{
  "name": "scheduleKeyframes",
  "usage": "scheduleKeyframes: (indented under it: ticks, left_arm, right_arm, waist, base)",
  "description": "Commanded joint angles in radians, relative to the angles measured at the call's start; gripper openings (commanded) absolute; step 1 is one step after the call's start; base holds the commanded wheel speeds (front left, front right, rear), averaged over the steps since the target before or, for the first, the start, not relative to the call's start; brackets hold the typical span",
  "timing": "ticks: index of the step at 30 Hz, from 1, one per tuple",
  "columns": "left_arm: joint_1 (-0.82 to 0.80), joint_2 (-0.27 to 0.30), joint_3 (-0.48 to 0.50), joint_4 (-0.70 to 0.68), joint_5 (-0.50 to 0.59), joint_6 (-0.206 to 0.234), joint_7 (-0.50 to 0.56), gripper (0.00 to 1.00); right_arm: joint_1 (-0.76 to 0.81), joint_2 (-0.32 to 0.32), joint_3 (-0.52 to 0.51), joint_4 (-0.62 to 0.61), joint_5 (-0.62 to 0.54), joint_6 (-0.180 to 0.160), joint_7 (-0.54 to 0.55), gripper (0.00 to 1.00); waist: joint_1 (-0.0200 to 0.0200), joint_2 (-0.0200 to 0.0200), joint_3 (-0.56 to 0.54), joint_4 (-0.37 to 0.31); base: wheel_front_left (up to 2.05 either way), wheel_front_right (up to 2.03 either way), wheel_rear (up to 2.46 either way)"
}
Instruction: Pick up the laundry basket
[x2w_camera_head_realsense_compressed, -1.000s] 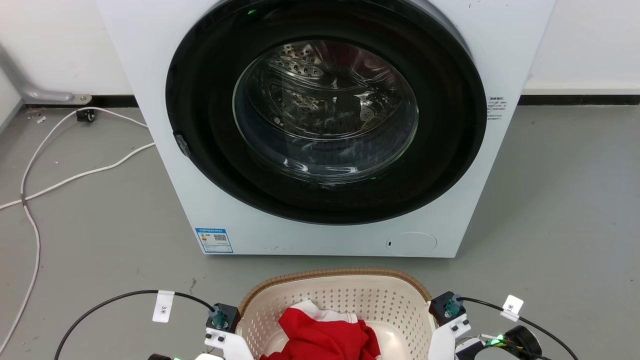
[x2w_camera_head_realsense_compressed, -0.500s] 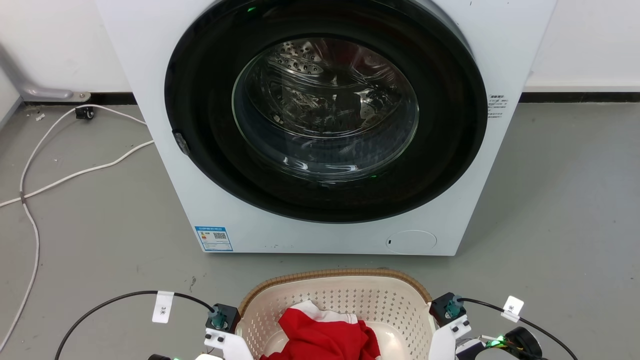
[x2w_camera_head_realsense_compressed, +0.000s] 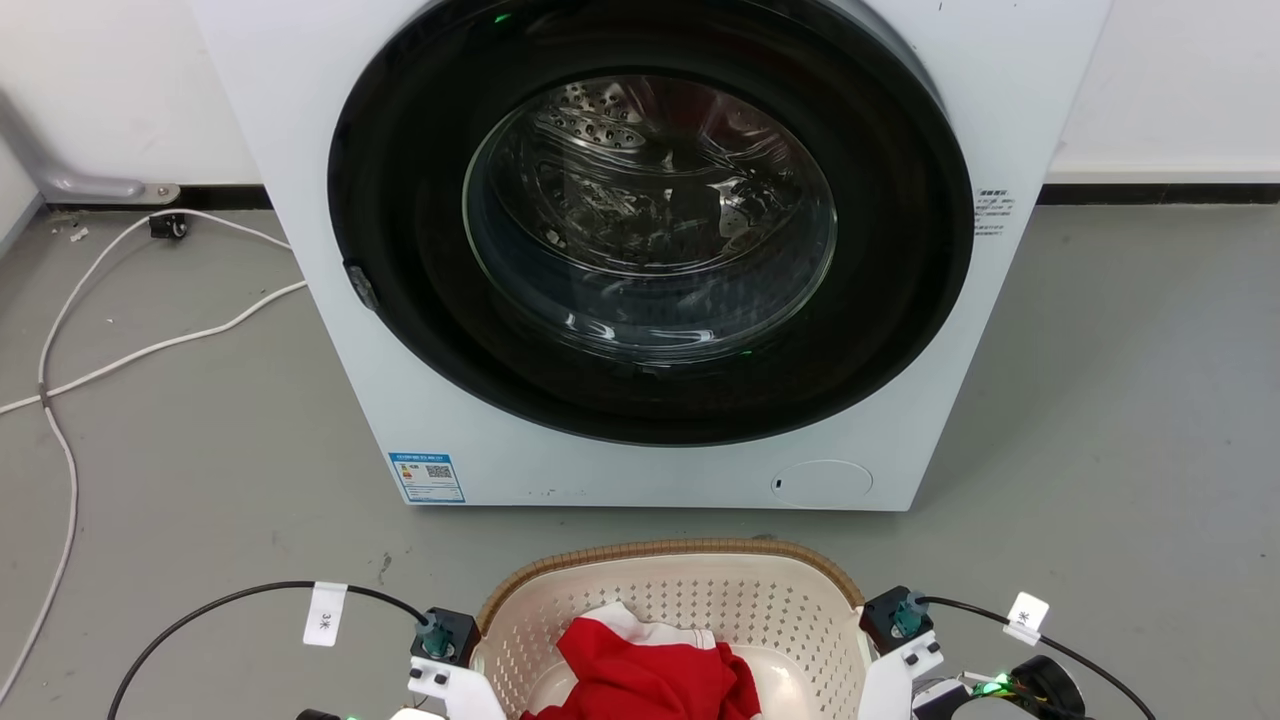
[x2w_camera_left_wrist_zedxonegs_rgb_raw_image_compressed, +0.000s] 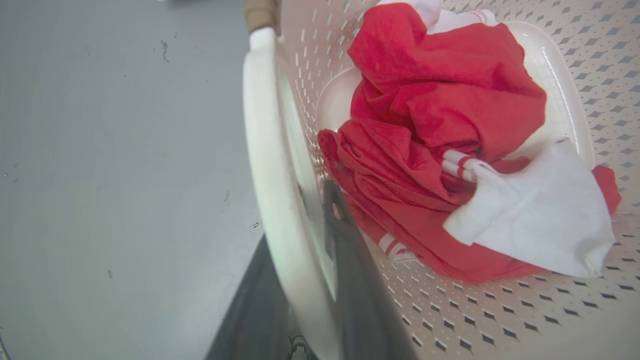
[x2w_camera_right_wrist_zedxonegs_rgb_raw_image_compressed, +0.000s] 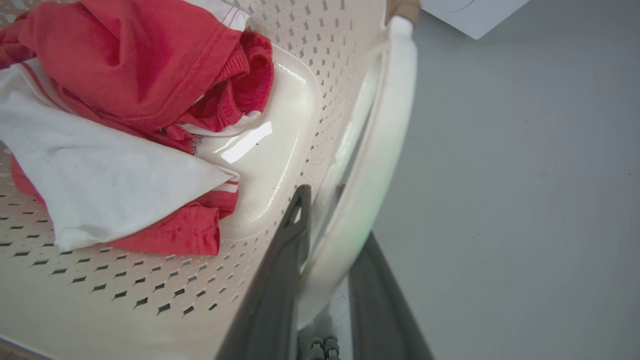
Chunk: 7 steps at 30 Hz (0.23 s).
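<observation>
Head view, laundry basket (x2w_camera_head_realsense_compressed: 670, 548) upright, mouth up

laundry basket (x2w_camera_head_realsense_compressed: 670, 548) sits between both grippers; left gripper (x2w_camera_left_wrist_zedxonegs_rgb_raw_image_compressed: 297, 215) straddles left handle (x2w_camera_left_wrist_zedxonegs_rgb_raw_image_compressed: 267, 125), one finger inside the basket wall, one outside; right gripper (x2w_camera_right_wrist_zedxonegs_rgb_raw_image_compressed: 335, 215) same on right handle (x2w_camera_right_wrist_zedxonegs_rgb_raw_image_compressed: 387, 115); clothes (x2w_camera_left_wrist_zedxonegs_rgb_raw_image_compressed: 440, 125) in basket, right of left gripper, left of right gripper; washing machine (x2w_camera_head_realsense_compressed: 640, 250) ahead of both, past basket's far rim; cable (x2w_camera_head_realsense_compressed: 150, 350) on floor (x2w_camera_head_realsense_compressed: 1100, 400), ahead-left of left gripper

Open floor (x2w_camera_head_realsense_compressed: 1100, 450) flanks the laundry basket (x2w_camera_head_realsense_compressed: 700, 590); the washing machine (x2w_camera_head_realsense_compressed: 650, 250) stands close ahead, apparently not touching.
</observation>
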Motion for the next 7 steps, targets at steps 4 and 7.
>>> scheduleKeyframes:
  ticks: [4, 7]
  left_arm:
    - [-0.016, 0.014, -0.013, 0.002, -0.003, -0.003, -0.008, 0.0]
    - [-0.016, 0.015, -0.02, 0.003, -0.01, -0.003, -0.009, 0.0]
  right_arm:
    - [-0.003, -0.012, 0.007, 0.001, 0.001, 0.0, 0.0, 0.0]
    - [-0.002, -0.012, 0.009, 0.001, 0.003, 0.0, 0.001, 0.0]
  waist:
    - [-0.0001, 0.0, 0.0, -0.002]
    - [-0.0001, 0.0, 0.0, -0.003]
  base:
    - [0.0, 0.0, 0.0]
    - [0.0, 0.0, 0.0]
